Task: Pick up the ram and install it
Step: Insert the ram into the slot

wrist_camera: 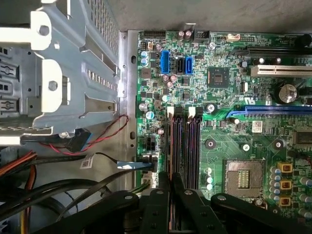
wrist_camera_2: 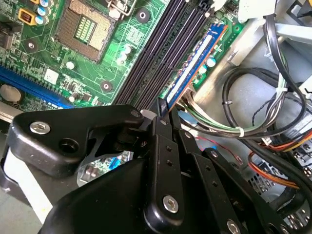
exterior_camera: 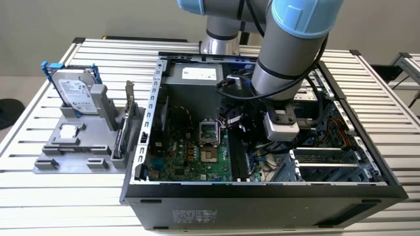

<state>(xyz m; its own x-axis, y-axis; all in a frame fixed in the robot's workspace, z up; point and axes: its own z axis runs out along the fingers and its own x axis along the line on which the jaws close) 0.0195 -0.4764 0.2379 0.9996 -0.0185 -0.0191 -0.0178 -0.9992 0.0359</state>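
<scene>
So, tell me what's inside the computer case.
A green motherboard, its processor socket, cables, and the ram standing edge-on by the memory slots. The claw covers the ram's near end.

One computer case (exterior_camera: 262, 189), one hard drive (exterior_camera: 74, 91), one grey holder (exterior_camera: 72, 147), one robot arm (exterior_camera: 288, 54), one ram stick (wrist_camera_2: 195, 61).

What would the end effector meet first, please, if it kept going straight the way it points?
Probably the ram it grips would meet the motherboard's memory slots; depth is unclear.
</scene>
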